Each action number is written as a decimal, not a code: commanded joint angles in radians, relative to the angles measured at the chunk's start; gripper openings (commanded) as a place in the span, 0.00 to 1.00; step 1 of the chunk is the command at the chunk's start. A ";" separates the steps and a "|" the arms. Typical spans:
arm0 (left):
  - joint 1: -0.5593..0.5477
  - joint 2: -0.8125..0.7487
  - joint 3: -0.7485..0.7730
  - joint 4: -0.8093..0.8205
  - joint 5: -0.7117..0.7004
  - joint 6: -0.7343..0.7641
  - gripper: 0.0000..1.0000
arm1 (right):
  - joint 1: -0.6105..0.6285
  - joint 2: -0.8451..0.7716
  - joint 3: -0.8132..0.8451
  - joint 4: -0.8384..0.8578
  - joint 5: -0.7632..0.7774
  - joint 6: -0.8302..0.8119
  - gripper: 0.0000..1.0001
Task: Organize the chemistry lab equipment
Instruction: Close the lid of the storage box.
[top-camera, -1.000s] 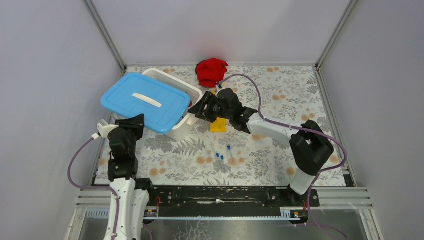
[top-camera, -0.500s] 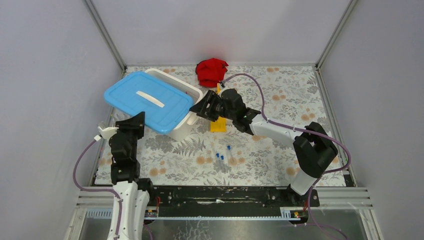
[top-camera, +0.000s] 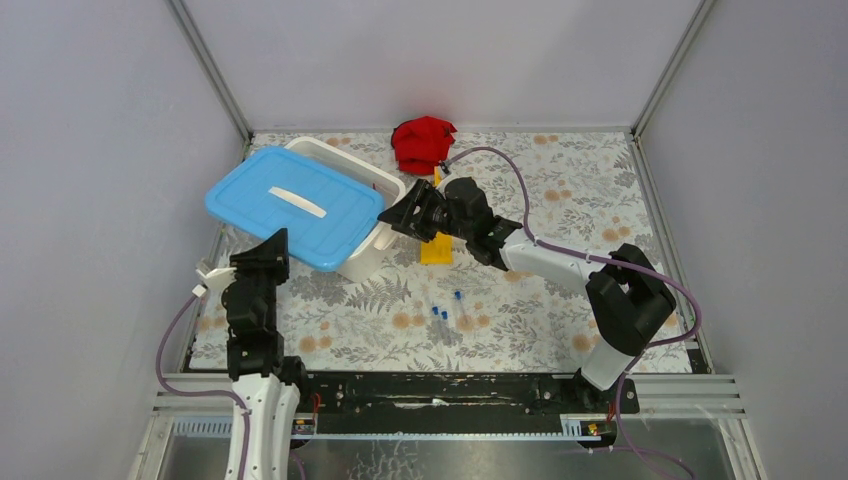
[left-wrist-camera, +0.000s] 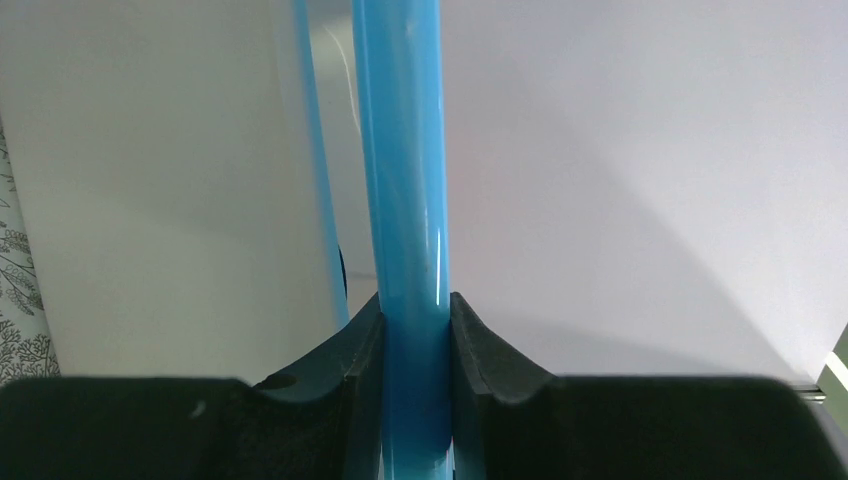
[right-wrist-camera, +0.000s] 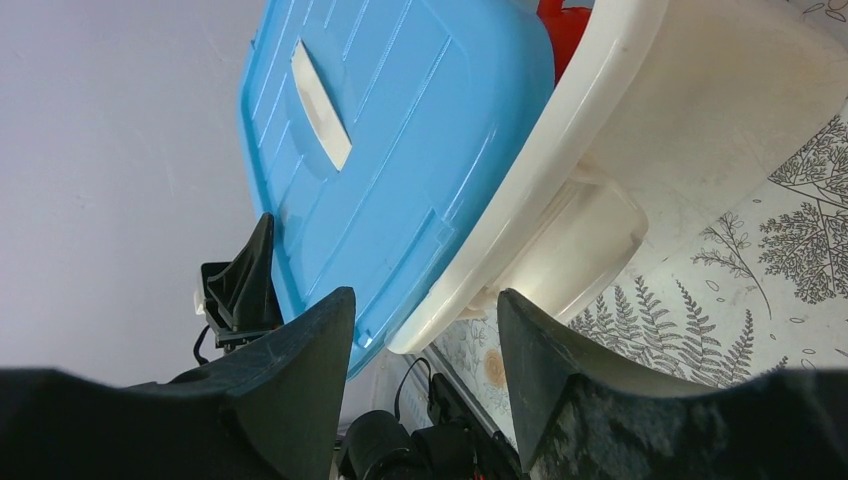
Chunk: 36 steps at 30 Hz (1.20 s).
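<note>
The white tub (top-camera: 372, 232) is smooth plastic with a thick rounded rim, and it sits on the leaf-and-flower printed counter (top-camera: 570, 180). Its glossy blue lid (top-camera: 295, 205), a rounded rectangle with a pale strip across the middle, lies tilted over the tub and overhangs its left side. The left tool (left-wrist-camera: 415, 325) is pinching the lid's thin near edge, at the tub's near left. The right tool (right-wrist-camera: 422, 305) is spread, its black fingers either side of the tub's right-hand rim. A flat yellow rack (top-camera: 437, 250) lies just right of the tub, partly under the right arm. Small blue-capped tubes (top-camera: 440, 313) lie loose, nearer than the tub. A crumpled red cloth (top-camera: 422, 142) sits beyond it.
</note>
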 joint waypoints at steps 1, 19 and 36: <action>0.003 -0.013 -0.017 0.141 -0.014 -0.063 0.00 | -0.009 -0.017 -0.003 0.068 -0.018 0.010 0.62; 0.004 -0.024 -0.096 0.308 0.015 -0.179 0.00 | -0.022 -0.012 -0.014 0.092 -0.040 0.010 0.62; 0.003 0.096 -0.140 0.480 0.080 -0.170 0.00 | -0.022 0.046 0.048 0.091 -0.064 0.030 0.62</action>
